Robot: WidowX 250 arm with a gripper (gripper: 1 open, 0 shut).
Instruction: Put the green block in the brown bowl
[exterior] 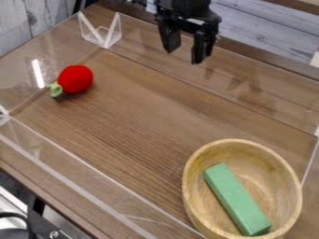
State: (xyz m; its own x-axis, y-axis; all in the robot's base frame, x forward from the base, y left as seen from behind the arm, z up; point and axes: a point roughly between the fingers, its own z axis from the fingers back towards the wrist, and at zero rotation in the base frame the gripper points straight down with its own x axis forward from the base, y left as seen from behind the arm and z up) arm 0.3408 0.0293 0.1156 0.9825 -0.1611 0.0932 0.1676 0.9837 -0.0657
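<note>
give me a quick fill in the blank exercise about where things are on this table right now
1. The green block lies inside the ____.
2. The red fruit sits on the ____ side of the picture.
3. The gripper hangs at the far end of the table with its jaws ____.
4. The gripper holds ____.

Missing words: bowl; left; open; nothing

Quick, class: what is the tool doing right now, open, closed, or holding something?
Tool: open, holding nothing, up at the far side of the table. The green block lies in the brown bowl.
</note>
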